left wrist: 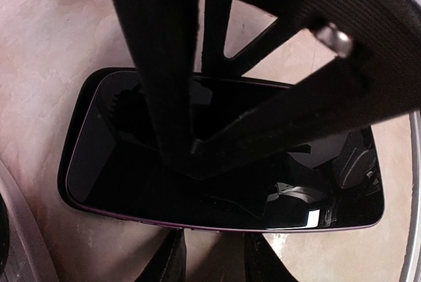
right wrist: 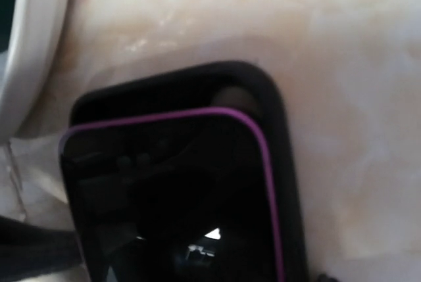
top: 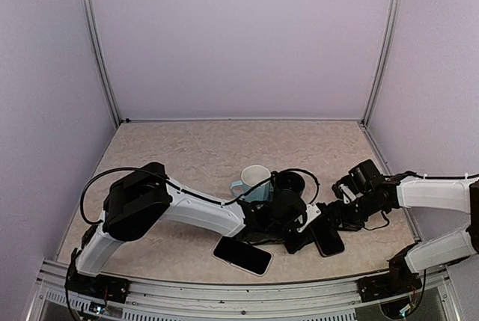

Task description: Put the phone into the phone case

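— Purple walls stand all round a pale, stony table (top: 187, 149). Where is the phone?

— Down near the front, a little right of the middle. The phone (right wrist: 171, 190) has a purple edge. It lies face up on top of the black case (right wrist: 284, 137). The end of the case pokes out past the phone, so it does not look pushed in all the way yet.

— Why are both arms there?

— Most likely one pushes and one holds things steady. The left gripper (left wrist: 197, 157) is right beside the phone's long edge with its tips close together, maybe to push the phone in. It is partly open, but whether it is touching the glass cannot be told. It is all black on black.

— And the right gripper (top: 338, 216)?

— It sits just beside the case on the right, maybe to stop it sliding. Its fingers are hidden, so open or closed cannot be told.

— What else is there?

— A mug (top: 254, 179) stands behind the arms. Another flat dark phone (top: 242, 255) lies near the front edge, apart from both grippers.
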Available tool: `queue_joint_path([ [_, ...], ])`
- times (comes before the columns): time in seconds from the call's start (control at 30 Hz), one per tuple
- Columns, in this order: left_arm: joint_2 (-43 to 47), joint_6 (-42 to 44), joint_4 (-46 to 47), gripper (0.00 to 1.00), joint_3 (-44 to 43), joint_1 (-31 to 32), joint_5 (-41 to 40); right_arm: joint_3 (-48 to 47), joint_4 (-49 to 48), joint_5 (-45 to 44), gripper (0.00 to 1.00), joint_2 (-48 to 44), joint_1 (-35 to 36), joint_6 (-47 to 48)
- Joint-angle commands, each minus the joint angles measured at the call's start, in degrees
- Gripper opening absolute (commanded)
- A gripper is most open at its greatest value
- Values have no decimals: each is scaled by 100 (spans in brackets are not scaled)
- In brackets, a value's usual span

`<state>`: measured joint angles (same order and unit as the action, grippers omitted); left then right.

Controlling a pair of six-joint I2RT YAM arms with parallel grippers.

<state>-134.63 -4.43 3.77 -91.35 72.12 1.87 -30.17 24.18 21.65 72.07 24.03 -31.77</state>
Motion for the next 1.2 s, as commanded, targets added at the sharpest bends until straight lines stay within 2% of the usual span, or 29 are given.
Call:
queue_joint_path([
  [0.0,-78,-82,-111,33,-12,-125,110,107,223,416,66,-219,294,-399],
  [0.1,32,-123,-3,33,145,-144,112,-102,471,169,68,-342,344,-442],
  [0.37,934,-552,374,38,1027,-414,257,-801,1455,-1347,77,-322,785,-660],
  [0.4,1043,-625,412,39,1152,-460,297,-846,1512,-1505,80,-247,872,-712],
  [0.47,1316,-769,448,41,1359,-533,369,-931,1682,-1814,97,-74,1032,-818],
  [0.5,1436,-824,449,42,1425,-546,389,-968,1747,-1927,99,12,1100,-878],
  [0.8,2037,-938,497,47,1885,-565,358,-1368,1954,-2121,99,604,1898,-1195],
  [1.0,2214,-1022,588,48,2107,-627,306,-1199,1791,-2121,99,813,1946,-1173],
  [1.17,2266,-1075,634,48,2181,-675,350,-1198,1757,-2499,99,1086,1941,-1134],
])
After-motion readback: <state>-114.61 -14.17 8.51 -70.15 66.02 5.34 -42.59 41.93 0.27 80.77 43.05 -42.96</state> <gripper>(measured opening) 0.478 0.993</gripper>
